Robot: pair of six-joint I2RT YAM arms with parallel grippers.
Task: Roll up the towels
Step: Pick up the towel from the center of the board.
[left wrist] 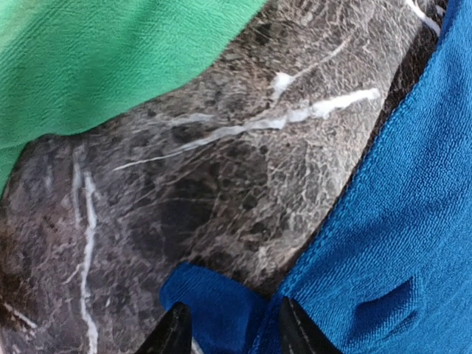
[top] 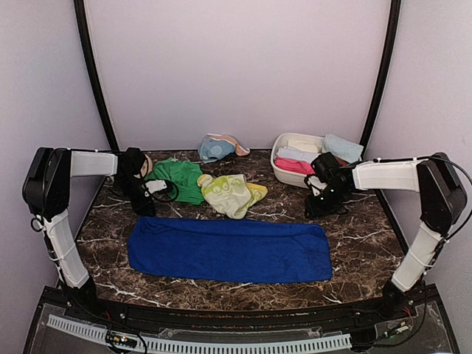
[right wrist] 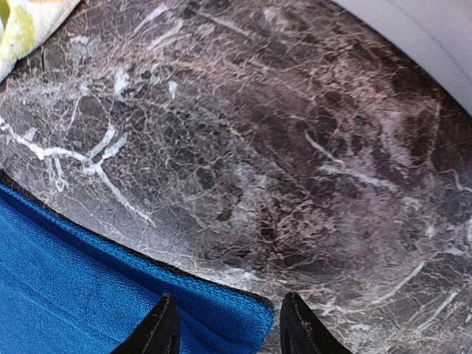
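Observation:
A royal blue towel [top: 228, 249] lies flat and long across the front of the marble table. My left gripper [top: 144, 209] hangs over its far left corner; in the left wrist view the blue corner [left wrist: 214, 302] lies between the open fingers of the left gripper [left wrist: 232, 335]. My right gripper [top: 317, 208] is at the far right corner, open, with the blue corner [right wrist: 221, 313] between the tips of the right gripper [right wrist: 232, 333]. Behind lie a crumpled green towel [top: 179, 179], a yellow-green patterned towel [top: 230, 193] and a light blue towel [top: 214, 147].
A white oval basin [top: 280, 171] at the back right holds rolled pink and white towels, with a light blue one [top: 344, 147] on its rim. Bare marble [right wrist: 295, 147] shows between the blue towel and the basin. Walls close in on three sides.

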